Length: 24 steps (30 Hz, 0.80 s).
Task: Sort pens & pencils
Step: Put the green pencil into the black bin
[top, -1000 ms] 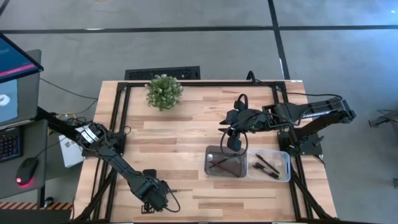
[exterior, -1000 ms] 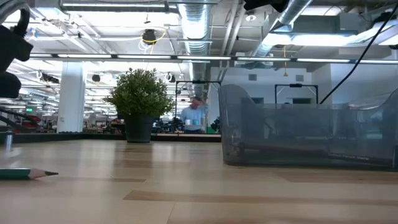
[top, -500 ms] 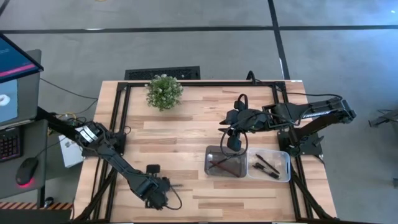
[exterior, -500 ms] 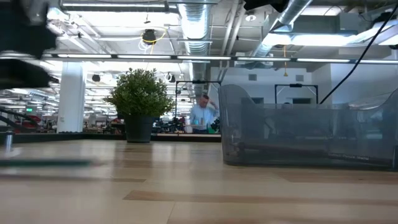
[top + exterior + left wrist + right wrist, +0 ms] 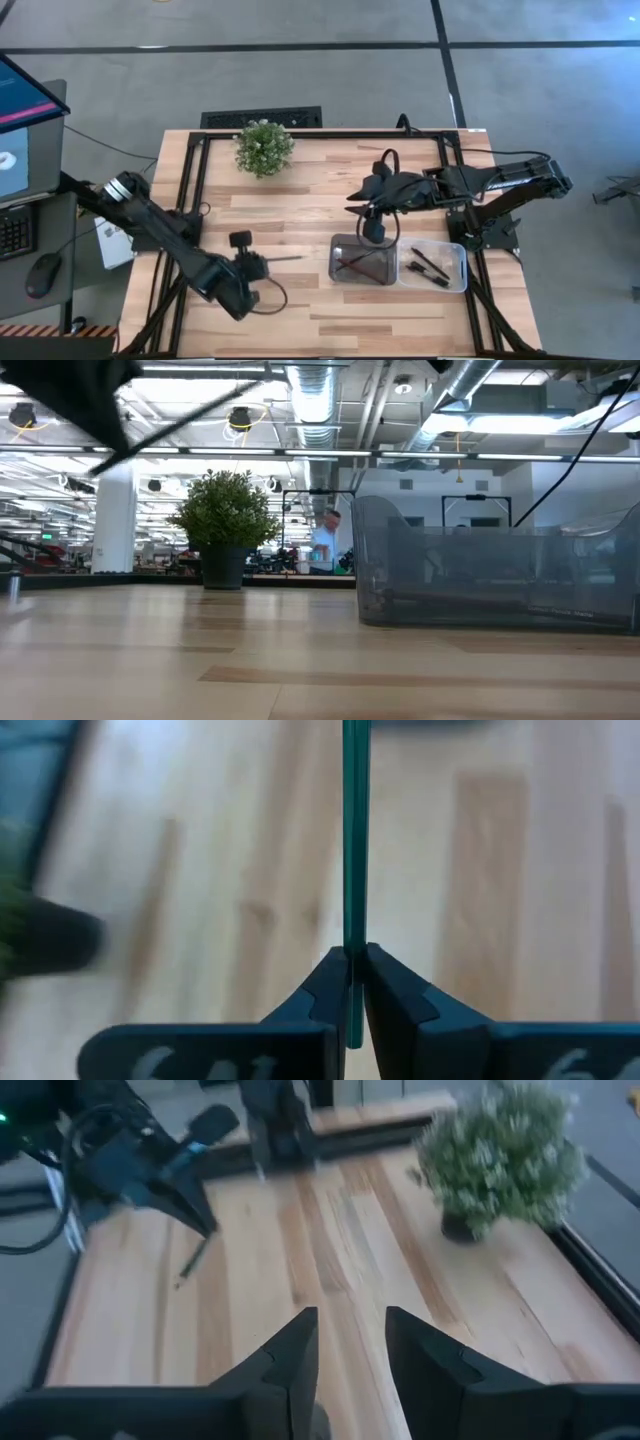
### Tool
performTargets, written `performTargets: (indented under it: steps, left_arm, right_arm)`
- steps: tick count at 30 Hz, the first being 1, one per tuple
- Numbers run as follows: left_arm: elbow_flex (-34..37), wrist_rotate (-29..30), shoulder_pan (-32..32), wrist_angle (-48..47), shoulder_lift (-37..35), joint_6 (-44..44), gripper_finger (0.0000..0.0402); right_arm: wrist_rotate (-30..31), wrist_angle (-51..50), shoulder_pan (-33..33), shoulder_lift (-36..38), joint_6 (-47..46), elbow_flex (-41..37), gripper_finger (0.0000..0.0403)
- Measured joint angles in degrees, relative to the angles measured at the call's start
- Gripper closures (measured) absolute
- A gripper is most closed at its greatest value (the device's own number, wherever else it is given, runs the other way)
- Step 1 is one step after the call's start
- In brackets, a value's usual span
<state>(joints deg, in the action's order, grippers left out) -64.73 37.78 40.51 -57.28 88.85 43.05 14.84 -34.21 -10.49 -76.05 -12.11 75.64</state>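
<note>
My left gripper point(image 5: 264, 263) hangs over the near left part of the table, shut on a thin green pencil point(image 5: 354, 840) that sticks out toward the smoky grey plastic tray point(image 5: 335, 270). In the low view the pencil point(image 5: 200, 410) slants through the air. More pencils point(image 5: 355, 262) lie in that tray, and black pens point(image 5: 428, 266) lie in the clear tray point(image 5: 460, 250) beside it. My right gripper point(image 5: 372, 234) hovers over the grey tray's far edge, open with nothing between its fingers point(image 5: 300, 1350). My left gripper pinches the pencil near its back end point(image 5: 353, 958) between its two fingertips. The pencil lies along the fingers and runs out ahead of them, toward the table's right. It is lifted clear of the table and tilted.
A small potted plant point(image 5: 264, 147) stands at the far left of the wooden table. The black frame rails point(image 5: 195, 190) run along the table's sides. A wide stretch of bare wood point(image 5: 290, 215) lies between the two arms.
My left gripper has risen from the table's near edge and moved toward the far side, turning as it went. The pencil, which lay flat on the table, is now lifted clear and points toward the grey plastic tray.
</note>
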Motion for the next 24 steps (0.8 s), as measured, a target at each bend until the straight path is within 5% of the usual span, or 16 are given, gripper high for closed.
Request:
performTargets:
  steps: [13,24]
  left_arm:
    - [-0.11,10.89,-10.24,10.97,-16.76,-17.15,0.0386]
    - [-0.20,-4.89,-19.09,37.32,-22.24,-37.49,0.0386]
  right_arm:
    - [-1.04,10.70,-0.73,-0.02,0.56,-0.02,0.0136]
    - [-1.46,26.59,-0.73,-2.83,4.46,-0.09,0.0124]
